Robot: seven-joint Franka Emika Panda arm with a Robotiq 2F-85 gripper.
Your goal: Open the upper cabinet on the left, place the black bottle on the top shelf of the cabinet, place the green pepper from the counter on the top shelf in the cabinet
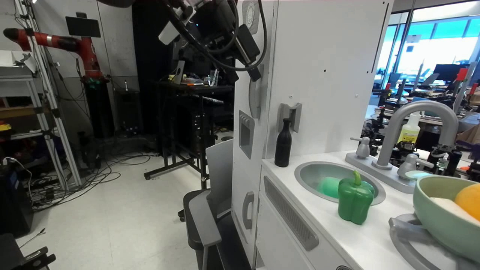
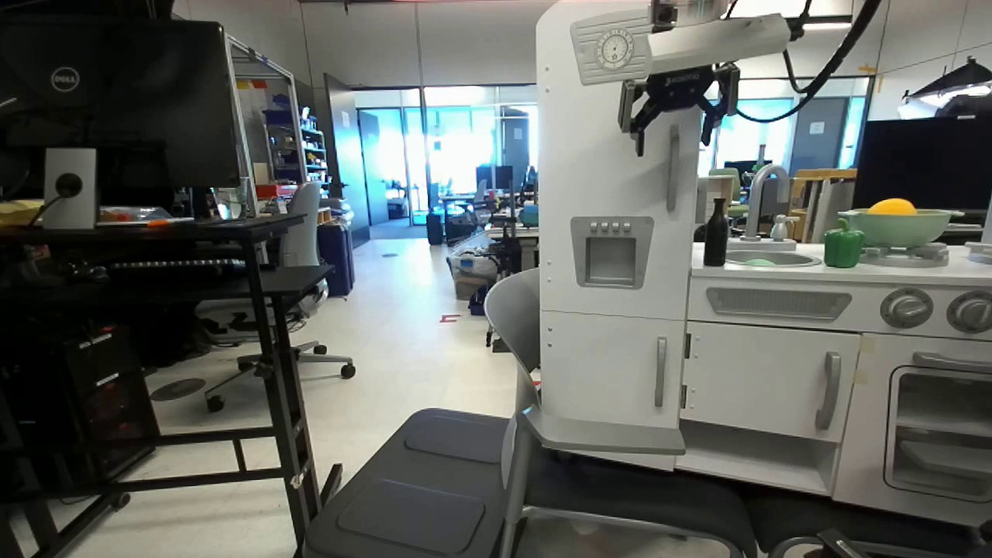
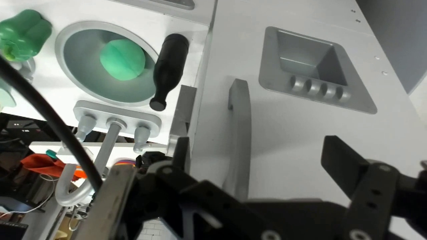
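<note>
- My black two-fingered gripper [image 2: 673, 143] is spread wide before the tall white upper cabinet [image 2: 593, 170] with its rounded top corner, and I see nothing in its hold. In the wrist view the long grey bar handle [image 3: 241, 133] lies between the fingers [image 3: 343, 166] and looks closer to the one on the side of the white counter [image 1: 356, 240]; an off-centre squeeze may shove me sideways.
- I cannot tell whether the tips reach past the bar. Too shallow a grip would likely slip off; too deep would press the door.
- That door is closed. Its handle runs along the edge beside the counter, so I expect hinges on the far edge; a straight pull could wrench the grip. The top shelf is hidden, so clearance there is a guess.
- The slack black cable [image 3: 50, 119] could snag on the handle.
- The slim black bottle [image 1: 283, 146] stands upright near the counter's front corner, beside the cabinet's side wall. A careless nudge could topple it into the round grey sink [image 3: 81, 71].
- The chunky, glossy green pepper [image 1: 353, 200] sits beside the sink, toward the front edge; its smooth lobes could slide from my grip.
- The grey chair [image 1: 219, 168] stands before the cabinet, where a swinging door could catch it.
</note>
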